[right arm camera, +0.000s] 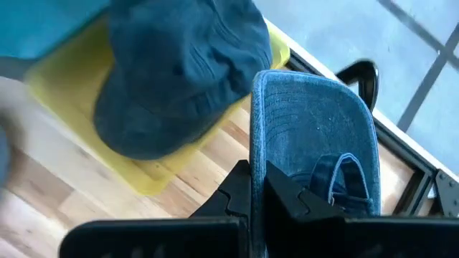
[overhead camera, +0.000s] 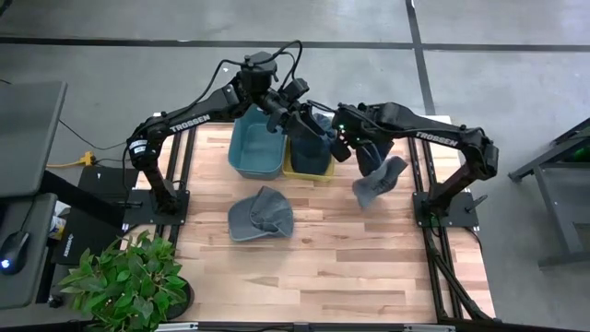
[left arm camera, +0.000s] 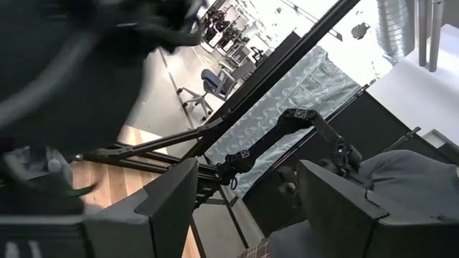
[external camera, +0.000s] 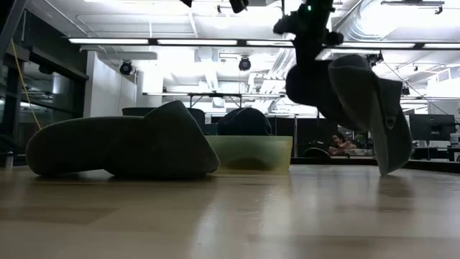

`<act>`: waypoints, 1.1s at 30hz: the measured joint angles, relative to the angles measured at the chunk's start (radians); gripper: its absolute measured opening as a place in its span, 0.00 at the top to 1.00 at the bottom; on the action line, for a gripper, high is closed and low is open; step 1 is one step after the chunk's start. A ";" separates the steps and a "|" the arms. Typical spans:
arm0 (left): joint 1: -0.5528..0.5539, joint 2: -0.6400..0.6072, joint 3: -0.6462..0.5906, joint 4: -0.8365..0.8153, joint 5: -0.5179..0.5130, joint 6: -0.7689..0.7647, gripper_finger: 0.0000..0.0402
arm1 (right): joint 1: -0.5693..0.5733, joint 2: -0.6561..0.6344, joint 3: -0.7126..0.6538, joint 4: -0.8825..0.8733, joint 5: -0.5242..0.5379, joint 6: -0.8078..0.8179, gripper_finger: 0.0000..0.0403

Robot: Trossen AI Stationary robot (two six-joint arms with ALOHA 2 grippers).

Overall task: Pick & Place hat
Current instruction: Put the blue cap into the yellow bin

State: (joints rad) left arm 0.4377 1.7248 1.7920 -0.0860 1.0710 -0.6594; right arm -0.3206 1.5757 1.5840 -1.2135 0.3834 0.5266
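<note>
While the right gripper hangs above the table's right half, just right of the yellow bin, it is clenched on a blue cap, its fingers pinched together on the fabric beside the back strap. That cap dangles down to the wood: in the low view it hangs brim pointing down, with its lower tip reaching the board. From the right wrist its ribbed brim stands upright just past the fingers.

A second cap sits in the yellow bin, filling most of it and rising over the rim. The blue bin stands touching the yellow one on its left side, both at the far edge of the table.

A third cap lies flat on the wood nearer the front, below the blue bin and well apart from the held cap; in the low view it is the big dark mound on the left.

The left gripper is raised over the two bins, near their shared wall, with its fingers spread apart and nothing between them.

A potted plant stands at the front left corner
</note>
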 joint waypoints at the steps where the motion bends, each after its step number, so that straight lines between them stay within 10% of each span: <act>1: 0.000 0.000 0.000 0.000 0.000 0.000 0.41 | 0.011 0.000 0.016 -0.006 0.007 0.000 0.99; 33: 0.000 0.000 0.000 0.000 0.001 0.004 0.41 | 0.270 -0.002 0.378 -0.186 0.077 0.063 0.99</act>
State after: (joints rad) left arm 0.4377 1.7248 1.7920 -0.0855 1.0721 -0.6556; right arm -0.0508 1.5742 1.9617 -1.3994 0.4608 0.5898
